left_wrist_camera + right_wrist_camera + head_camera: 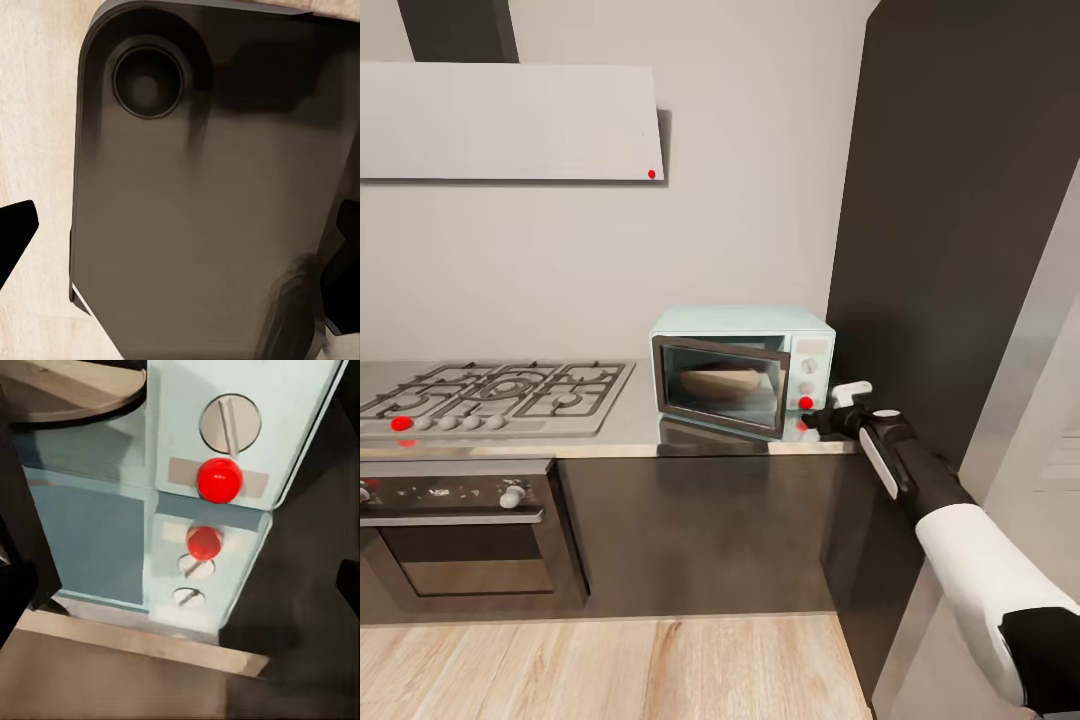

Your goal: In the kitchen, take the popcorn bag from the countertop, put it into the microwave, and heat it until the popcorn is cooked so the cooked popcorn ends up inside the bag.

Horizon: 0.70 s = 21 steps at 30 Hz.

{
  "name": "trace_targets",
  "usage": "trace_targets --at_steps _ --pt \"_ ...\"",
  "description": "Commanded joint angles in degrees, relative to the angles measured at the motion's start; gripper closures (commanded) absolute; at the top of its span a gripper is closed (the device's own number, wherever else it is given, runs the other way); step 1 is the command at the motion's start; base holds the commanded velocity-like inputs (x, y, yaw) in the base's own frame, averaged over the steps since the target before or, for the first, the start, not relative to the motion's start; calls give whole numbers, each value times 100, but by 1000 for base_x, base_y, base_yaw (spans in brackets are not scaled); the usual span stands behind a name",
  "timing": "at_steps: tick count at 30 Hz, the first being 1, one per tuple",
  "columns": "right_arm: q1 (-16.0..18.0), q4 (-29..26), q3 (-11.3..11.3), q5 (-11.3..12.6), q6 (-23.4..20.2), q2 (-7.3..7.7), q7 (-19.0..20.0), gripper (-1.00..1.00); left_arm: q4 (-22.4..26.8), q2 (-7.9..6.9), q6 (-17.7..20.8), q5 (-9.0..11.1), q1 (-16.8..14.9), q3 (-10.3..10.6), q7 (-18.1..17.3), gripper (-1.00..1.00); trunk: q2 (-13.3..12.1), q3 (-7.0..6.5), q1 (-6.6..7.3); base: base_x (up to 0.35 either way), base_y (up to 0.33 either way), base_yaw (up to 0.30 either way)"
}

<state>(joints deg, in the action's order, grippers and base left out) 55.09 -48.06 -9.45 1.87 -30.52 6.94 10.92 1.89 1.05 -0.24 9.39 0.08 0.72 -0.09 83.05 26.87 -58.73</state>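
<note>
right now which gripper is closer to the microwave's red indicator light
Right. The right gripper sits just beside the red indicator light on the microwave. The left gripper hangs over a dark panel and wood floor.

The microwave (743, 368) sat on the countertop (690, 438), right of the hob (495, 395). The popcorn bag (717, 383) lay inside the microwave.

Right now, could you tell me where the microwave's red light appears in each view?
Head view: red light low on the microwave panel, just left of the right gripper.
Right wrist view: red light close up, under a knob.
Left wrist view: not in it.
Shared landmark: the knob above the light.
</note>
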Motion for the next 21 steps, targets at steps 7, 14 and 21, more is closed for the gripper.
trace_targets --at_steps 7,14,21 --pt "8 13 15 63 -41 34 -121 -100 5 1 -22 51 1 7 -4 -100 3 5 0 0 0 0" --pt "9 17 38 109 9 -49 -752 -100 13 1 -60 31 1 9 -2 -100 3 5 0 0 0 0" --pt "9 24 132 153 199 -195 -1643 -100 13 9 -64 39 1 -10 0 -100 3 5 0 0 0 0"
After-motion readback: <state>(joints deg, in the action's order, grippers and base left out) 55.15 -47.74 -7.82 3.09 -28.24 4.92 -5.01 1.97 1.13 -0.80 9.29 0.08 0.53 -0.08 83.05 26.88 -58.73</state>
